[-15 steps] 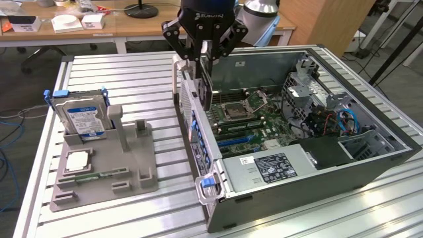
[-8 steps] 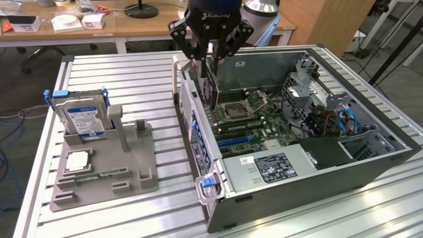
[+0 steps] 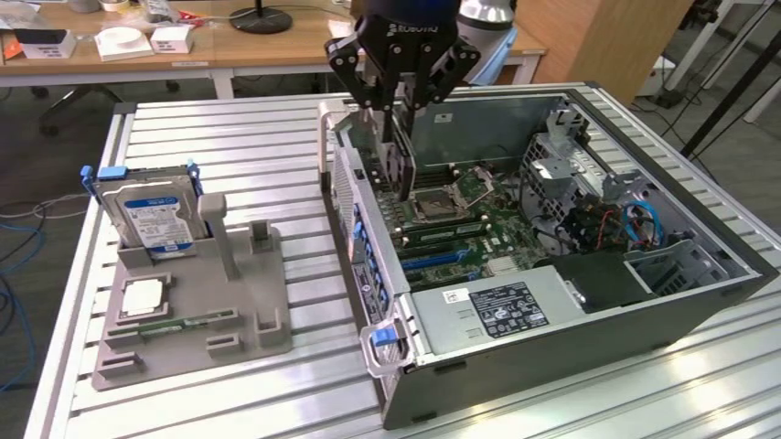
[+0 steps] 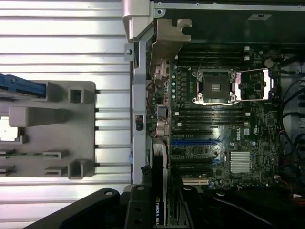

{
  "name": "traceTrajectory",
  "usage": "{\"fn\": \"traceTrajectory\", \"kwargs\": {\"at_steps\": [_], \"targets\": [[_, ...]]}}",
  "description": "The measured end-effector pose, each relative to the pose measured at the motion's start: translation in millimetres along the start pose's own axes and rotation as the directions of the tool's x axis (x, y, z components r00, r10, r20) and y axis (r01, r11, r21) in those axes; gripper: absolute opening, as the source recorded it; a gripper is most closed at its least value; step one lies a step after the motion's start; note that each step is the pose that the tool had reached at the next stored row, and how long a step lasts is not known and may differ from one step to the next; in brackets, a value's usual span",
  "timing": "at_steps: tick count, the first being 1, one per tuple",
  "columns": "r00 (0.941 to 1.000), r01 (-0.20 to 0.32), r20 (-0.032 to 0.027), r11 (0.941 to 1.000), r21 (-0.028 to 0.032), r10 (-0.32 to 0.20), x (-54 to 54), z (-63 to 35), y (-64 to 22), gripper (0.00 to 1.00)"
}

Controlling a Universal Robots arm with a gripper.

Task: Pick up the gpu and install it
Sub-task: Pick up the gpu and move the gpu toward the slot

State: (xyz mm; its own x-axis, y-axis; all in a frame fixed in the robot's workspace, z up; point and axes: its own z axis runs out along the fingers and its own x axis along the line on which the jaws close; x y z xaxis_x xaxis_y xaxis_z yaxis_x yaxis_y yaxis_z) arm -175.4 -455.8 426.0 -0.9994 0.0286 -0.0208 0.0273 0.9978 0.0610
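Gpu (image 3: 401, 169), a thin dark circuit card, hangs on edge, gripped along its top edge by the claw (image 3: 397, 128). It sits just above the motherboard (image 3: 482, 240), by the rear wall of the open computer case (image 3: 610, 338). It looks light, stiff and fragile, and that bare top edge seems the safest hold. Farther out, near the table's (image 3: 244, 137) edge on the exterior view's left, a grey tray (image 3: 232, 302) holds a hard drive (image 3: 153, 215).

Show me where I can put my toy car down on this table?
Bare table behind the gray holder, and along the near edge in front of it. Crowded: the computer, where the fingers hold the card.
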Motion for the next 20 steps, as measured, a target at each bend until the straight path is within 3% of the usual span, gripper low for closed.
{"fn": "traceTrajectory", "kwargs": {"at_steps": [20], "targets": [[1.0000,0.000,-0.0002,1.0000,-0.0020,0.000,-27.5,0.6,0.8,0.26]]}}
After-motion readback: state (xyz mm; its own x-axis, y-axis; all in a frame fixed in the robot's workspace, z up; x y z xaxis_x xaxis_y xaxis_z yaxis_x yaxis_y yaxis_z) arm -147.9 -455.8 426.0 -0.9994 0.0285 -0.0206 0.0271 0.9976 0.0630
